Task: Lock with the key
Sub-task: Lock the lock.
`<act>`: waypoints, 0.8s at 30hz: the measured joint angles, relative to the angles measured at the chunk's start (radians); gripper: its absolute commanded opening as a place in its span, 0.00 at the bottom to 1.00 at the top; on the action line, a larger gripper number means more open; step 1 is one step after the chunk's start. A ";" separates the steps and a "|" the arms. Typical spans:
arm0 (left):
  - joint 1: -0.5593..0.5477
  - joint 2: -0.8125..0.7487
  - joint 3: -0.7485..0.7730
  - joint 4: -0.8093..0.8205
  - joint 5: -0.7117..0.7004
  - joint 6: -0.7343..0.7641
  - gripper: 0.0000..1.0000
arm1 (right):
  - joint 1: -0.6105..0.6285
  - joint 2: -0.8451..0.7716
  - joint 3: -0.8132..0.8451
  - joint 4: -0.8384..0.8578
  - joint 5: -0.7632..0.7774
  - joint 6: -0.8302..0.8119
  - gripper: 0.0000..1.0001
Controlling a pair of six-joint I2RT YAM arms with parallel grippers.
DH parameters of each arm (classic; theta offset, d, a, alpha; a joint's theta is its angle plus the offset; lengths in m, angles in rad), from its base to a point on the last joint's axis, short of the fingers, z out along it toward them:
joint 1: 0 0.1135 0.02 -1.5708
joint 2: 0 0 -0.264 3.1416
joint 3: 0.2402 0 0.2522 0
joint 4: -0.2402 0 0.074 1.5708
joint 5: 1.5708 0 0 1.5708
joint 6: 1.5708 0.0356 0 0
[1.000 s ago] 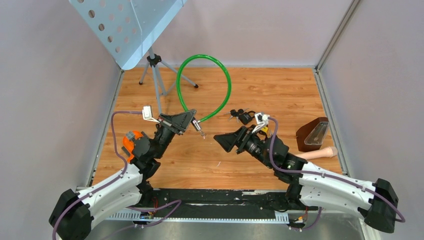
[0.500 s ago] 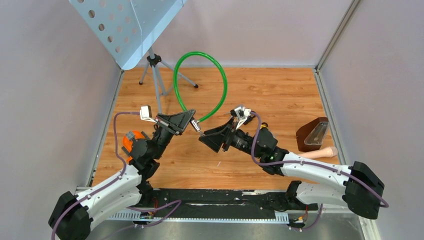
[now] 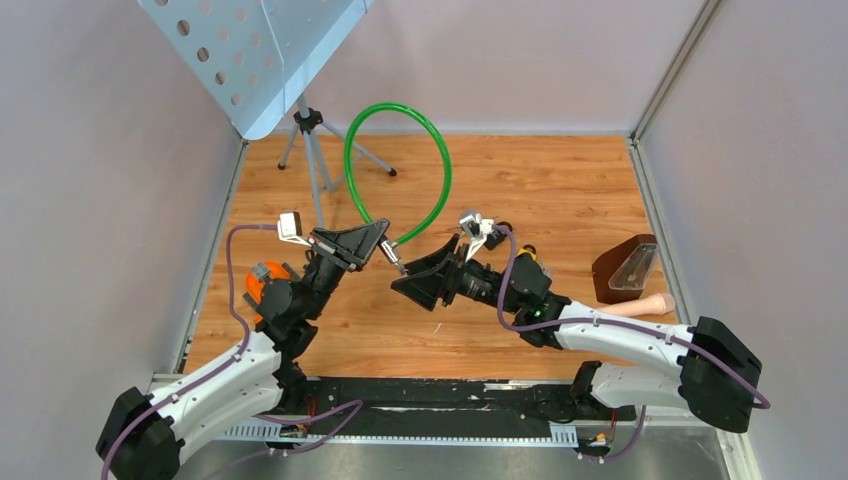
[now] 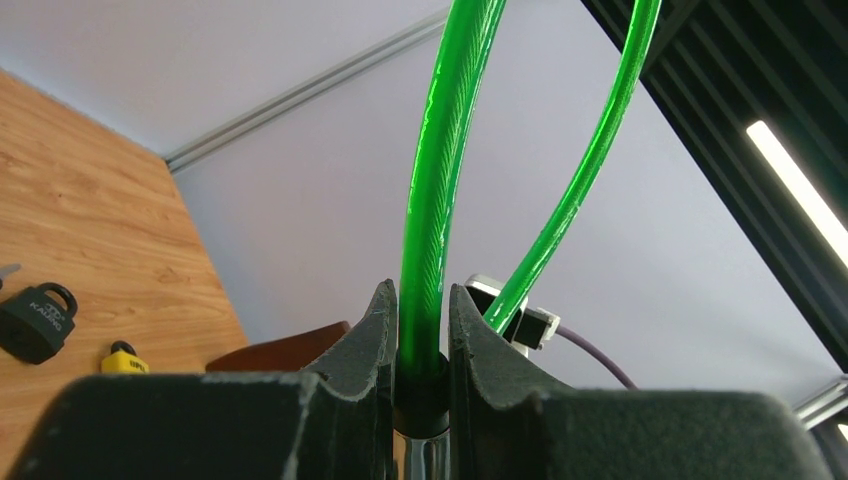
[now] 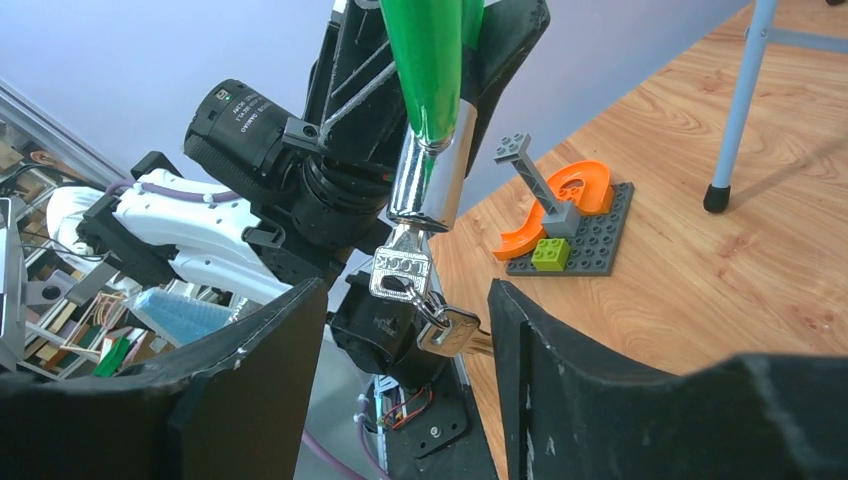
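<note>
Right gripper (image 5: 403, 300): jaws spread wide with nothing gripped; its fingers (image 5: 250, 385) stand on either side of the key without touching it.
Left gripper (image 4: 421, 310): closed tight on the cable lock (image 3: 400, 160), pinching the green cable just above its black collar.
Key (image 5: 400, 272): seated in the chrome barrel (image 5: 428, 180) at the cable's end and hanging down from it, stamped LOCK. In the top view it is near the middle of the table (image 3: 570, 190), at 4 o'clock from the left gripper's tip and at 10 o'clock from the right gripper.
Second key (image 5: 452, 330): hangs on a ring from the first, just below it and between the open fingers.
Cable loop: rises toward 12 o'clock from the left gripper, held up off the wood.
Padlocks: a black padlock (image 4: 35, 320) and a yellow padlock (image 4: 122, 358) lie near each other on the wood, apart from both grippers.
Brick plate (image 5: 575, 235): grey, carrying an orange curved piece, flat on the table at 8 o'clock from the key in the top view.
Music stand (image 3: 250, 50): at the 11 o'clock corner, its tripod feet on the wood.
Brown holder (image 3: 620, 268): at 3 o'clock, by the table's edge.
</note>
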 measured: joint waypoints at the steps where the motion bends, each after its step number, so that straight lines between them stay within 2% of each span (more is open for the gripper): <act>1: 0.000 0.001 0.000 0.001 0.000 -0.002 0.00 | 0.000 0.000 0.000 0.003 -0.002 -0.002 0.56; 7: 0.000 0.017 0.000 0.022 0.008 -0.022 0.00 | 0.000 0.000 0.002 0.004 -0.002 -0.009 0.45; 12: 0.000 0.034 -0.010 0.039 0.015 -0.039 0.00 | -0.002 0.000 0.015 0.006 0.003 -0.010 0.53; 14: 0.000 0.036 -0.016 0.043 0.018 -0.045 0.00 | -0.002 0.000 0.015 0.008 0.003 -0.010 0.51; 18: 0.000 0.037 -0.028 0.053 0.019 -0.055 0.00 | -0.002 0.000 0.015 0.007 0.009 -0.010 0.39; 24: 0.001 0.037 -0.029 0.065 0.020 -0.062 0.00 | -0.002 0.000 0.032 -0.029 0.030 -0.010 0.09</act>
